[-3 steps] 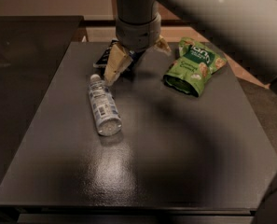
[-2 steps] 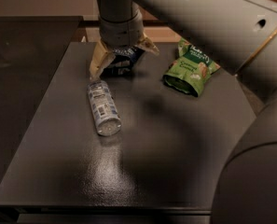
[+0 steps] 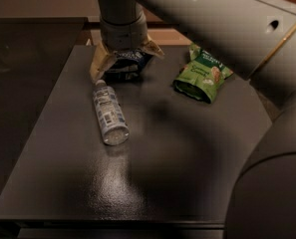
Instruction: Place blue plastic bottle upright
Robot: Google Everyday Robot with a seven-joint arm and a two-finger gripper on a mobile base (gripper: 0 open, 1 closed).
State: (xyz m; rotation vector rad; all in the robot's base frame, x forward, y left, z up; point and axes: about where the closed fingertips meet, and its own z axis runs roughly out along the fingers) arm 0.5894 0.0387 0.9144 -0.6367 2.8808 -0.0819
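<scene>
**Sideways shift: tan two-finger gripper (image 3: 126, 59) now hangs by the cap end of the small clear bluish plastic bottle (image 3: 109, 112)**

Since a second ago the gripper has slid toward the picture's left, and the thick grey arm (image 3: 212, 29) behind it now fills much more of the upper right of the view. The bottle has not moved.

The gripper hovers low at the far side of the dark matte table (image 3: 187, 158). Its two tan fingers (image 3: 98, 66) are spread wide apart and hold nothing. Directly beneath it, between the fingers, lies a dark blue-black snack bag (image 3: 127, 66).

The bottle lies on its side just in front of the gripper, toward the camera. Its white screw cap (image 3: 100, 83) lies close to the nearer fingertip, while its base points away from the gripper, toward the viewer. A blue-and-white label wraps its middle. Well off to the gripper's far side, toward the picture's right, lies a green snack bag (image 3: 203, 73).

Handling, as a judgement: the bottle looks light, with thin walls that may flex under a hard squeeze, and its round, smooth body could roll or slip on the table. The firmest hold is probably across the body just below the cap — near the shoulder — so the base can swing down and land flat. A grip too near the middle may leave it tilted; the dark bag so close to the fingers could be caught by mistake.
</scene>
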